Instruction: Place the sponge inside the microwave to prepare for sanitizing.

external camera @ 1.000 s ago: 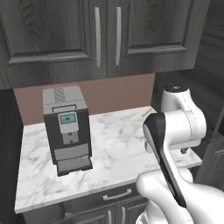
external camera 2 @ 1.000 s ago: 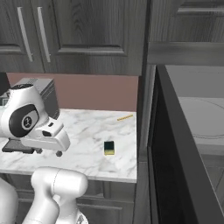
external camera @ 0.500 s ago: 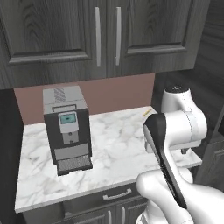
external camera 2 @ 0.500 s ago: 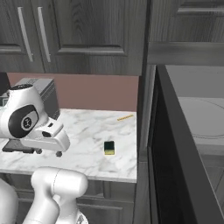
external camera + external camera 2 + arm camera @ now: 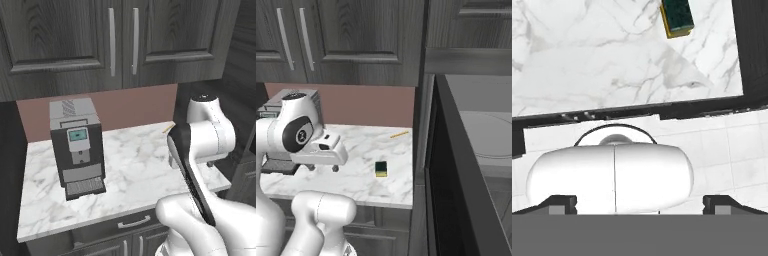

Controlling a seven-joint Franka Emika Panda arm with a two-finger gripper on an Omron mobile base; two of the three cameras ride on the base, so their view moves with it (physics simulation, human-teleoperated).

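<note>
Sponge not yet gripped; microwave stands open.

The sponge (image 5: 381, 168) lies on the counter (image 5: 356, 180), near the microwave (image 5: 471, 150); the gripper (image 5: 639, 202) is still off to the left of the sponge with jaws spread wide, not yet over it.

On the counter (image 5: 356, 185): coffee machine (image 5: 75, 147) at nine o'clock, sponge (image 5: 381, 169) toward three o'clock, stick (image 5: 399, 134) behind it at twelve. Microwave (image 5: 476, 150) adjoins at three o'clock, door open.

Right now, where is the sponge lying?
In the right base view the sponge lies flat on the marble counter, near its right end, in front of the thin yellow stick and left of the microwave.
</note>
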